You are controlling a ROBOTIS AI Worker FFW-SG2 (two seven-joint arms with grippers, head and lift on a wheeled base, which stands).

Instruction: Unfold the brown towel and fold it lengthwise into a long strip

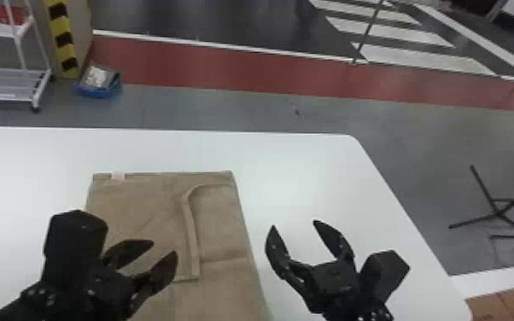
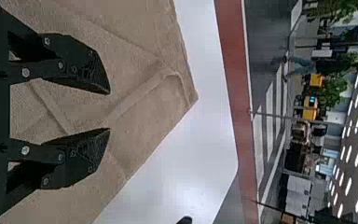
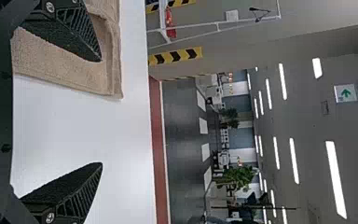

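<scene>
We have the brown towel [image 1: 222, 222] lying flat on the white table [image 1: 303, 170], left of the middle in the head view, its near part running out of that view at the bottom. Pale tag [image 1: 118, 175] on its far edge, close to the far left corner. We see a raised fold [image 1: 191, 239] on top: it starts near the far right corner, bends, then runs toward the near side, roughly along the right edge. Left gripper [image 1: 164, 248] is over the towel, claw spread, nothing pinched; both its fingers [image 2: 86, 70] show against the cloth in the left wrist view. Whether they touch it, we can't tell. Right gripper [image 1: 294, 224] is just beside the towel's right edge, over the table, claw spread wider, nothing between the fingers. Behind the table we note a blue bin [image 1: 98, 91] on the floor, near a white rack [image 1: 17, 70]; black stand legs [image 1: 497, 213] off to the right.
</scene>
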